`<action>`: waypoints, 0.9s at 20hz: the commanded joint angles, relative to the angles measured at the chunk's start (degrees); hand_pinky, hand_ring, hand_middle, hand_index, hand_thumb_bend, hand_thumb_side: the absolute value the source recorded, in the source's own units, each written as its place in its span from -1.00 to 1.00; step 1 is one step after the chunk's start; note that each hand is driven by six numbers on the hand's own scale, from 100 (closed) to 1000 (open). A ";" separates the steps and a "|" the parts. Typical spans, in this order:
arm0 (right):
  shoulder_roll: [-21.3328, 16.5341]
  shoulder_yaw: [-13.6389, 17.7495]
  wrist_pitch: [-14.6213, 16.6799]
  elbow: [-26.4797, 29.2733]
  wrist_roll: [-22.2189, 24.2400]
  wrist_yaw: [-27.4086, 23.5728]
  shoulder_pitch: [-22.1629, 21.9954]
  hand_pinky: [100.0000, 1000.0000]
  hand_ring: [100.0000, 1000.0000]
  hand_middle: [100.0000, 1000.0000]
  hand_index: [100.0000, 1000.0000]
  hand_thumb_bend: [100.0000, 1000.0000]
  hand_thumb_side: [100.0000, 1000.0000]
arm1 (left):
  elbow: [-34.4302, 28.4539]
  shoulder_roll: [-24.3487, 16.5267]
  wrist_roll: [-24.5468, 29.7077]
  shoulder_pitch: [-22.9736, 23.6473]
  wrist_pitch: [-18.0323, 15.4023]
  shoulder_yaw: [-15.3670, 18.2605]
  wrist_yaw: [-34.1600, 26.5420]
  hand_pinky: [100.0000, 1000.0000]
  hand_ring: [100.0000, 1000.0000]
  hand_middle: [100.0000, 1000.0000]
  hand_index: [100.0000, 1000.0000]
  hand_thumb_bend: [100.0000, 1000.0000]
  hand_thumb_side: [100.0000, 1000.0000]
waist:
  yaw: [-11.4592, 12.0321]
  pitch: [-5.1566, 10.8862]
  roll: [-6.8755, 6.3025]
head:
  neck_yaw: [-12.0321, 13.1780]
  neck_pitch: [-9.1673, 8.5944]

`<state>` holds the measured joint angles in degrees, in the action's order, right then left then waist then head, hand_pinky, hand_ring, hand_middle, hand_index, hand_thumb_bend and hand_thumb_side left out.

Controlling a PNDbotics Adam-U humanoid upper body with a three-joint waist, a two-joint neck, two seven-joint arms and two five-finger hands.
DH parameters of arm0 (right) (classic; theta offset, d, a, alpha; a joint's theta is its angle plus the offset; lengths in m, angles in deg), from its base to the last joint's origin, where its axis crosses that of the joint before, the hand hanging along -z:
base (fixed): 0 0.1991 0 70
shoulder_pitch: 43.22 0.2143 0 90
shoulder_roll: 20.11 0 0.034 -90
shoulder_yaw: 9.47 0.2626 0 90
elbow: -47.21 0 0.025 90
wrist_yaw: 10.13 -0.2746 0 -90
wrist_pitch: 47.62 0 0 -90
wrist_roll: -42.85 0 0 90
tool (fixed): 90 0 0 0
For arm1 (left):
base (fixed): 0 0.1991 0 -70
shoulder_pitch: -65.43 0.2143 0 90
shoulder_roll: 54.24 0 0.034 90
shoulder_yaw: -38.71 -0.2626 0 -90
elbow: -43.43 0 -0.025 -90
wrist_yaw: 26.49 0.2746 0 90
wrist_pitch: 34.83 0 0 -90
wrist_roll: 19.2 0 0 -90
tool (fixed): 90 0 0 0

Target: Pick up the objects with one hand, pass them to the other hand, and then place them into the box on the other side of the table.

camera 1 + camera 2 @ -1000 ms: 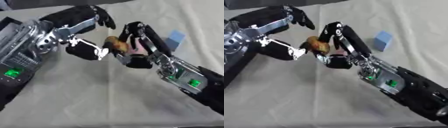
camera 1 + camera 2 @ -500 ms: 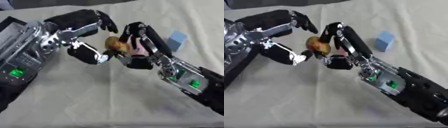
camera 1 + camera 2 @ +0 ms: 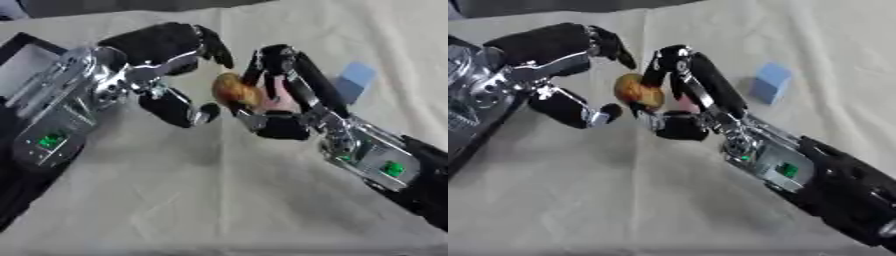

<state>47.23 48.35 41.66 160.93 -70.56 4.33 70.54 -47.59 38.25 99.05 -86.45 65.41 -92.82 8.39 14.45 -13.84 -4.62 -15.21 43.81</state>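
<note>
Fingers of the right hand (image 3: pixel 677 95) curl round a small brown-and-yellow object (image 3: pixel 636 91) held above the middle of the tabletop (image 3: pixel 579 200), while the left hand (image 3: pixel 171 65), now closer than a moment ago, spreads wide around it, so the handover looks imminent.

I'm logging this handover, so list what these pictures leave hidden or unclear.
- Orange-brown object: blurred in both views; its kind is unreadable, and the right hand, curled round it, covers its far side.
- Left hand: whether it touches the object is unclear.
- Blue block: the right hand overlaps it in the left eye view.
- Box: cut off by the left edge, behind the left arm.
</note>
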 commanded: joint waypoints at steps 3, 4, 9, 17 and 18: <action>-0.37 0.20 0.82 0.87 -0.12 0.16 0.96 -0.74 -0.17 -0.30 -0.29 -0.68 -1.00 | 0.95 0.10 -1.54 -0.58 -0.77 0.37 0.61 0.55 0.51 0.38 0.56 -0.53 -0.88 | -0.28 0.92 -0.34 | 0.20 0.31; -0.33 0.18 0.89 0.87 -0.10 0.12 0.98 -0.74 -0.17 -0.30 -0.29 -0.69 -1.00 | 1.08 0.20 -1.86 -0.56 -0.80 0.33 0.37 0.55 0.51 0.37 0.54 -0.56 -0.86 | -0.32 0.89 -0.33 | 0.18 0.31; -0.19 0.09 1.01 0.87 0.04 -0.11 1.04 -0.75 -0.17 -0.30 -0.29 -0.82 -1.00 | 1.19 0.47 -3.03 -0.53 -0.82 0.05 -1.68 0.57 0.50 0.35 0.52 -0.66 -0.76 | -0.43 0.77 -0.32 | -0.09 0.31; -0.01 0.03 0.66 0.87 0.23 -0.30 1.29 -0.76 -0.17 -0.30 -0.29 -0.87 -1.00 | -0.11 0.43 -2.92 -0.63 -0.51 -0.38 -5.04 0.59 0.51 0.36 0.53 -0.70 -0.66 | -0.45 0.65 -0.38 | -0.57 0.31; 0.01 0.01 0.66 0.87 0.23 -0.32 1.32 -0.76 -0.17 -0.30 -0.29 -0.88 -1.00 | -0.21 0.43 -2.89 -0.64 -0.45 -0.42 -5.06 0.59 0.51 0.36 0.53 -0.69 -0.67 | -0.47 0.64 -0.38 | -0.56 0.31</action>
<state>47.42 48.03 42.35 160.93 -70.39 4.21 71.00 -46.17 38.74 96.30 -86.05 64.89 -93.52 4.12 14.04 -13.86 -4.62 -15.70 43.81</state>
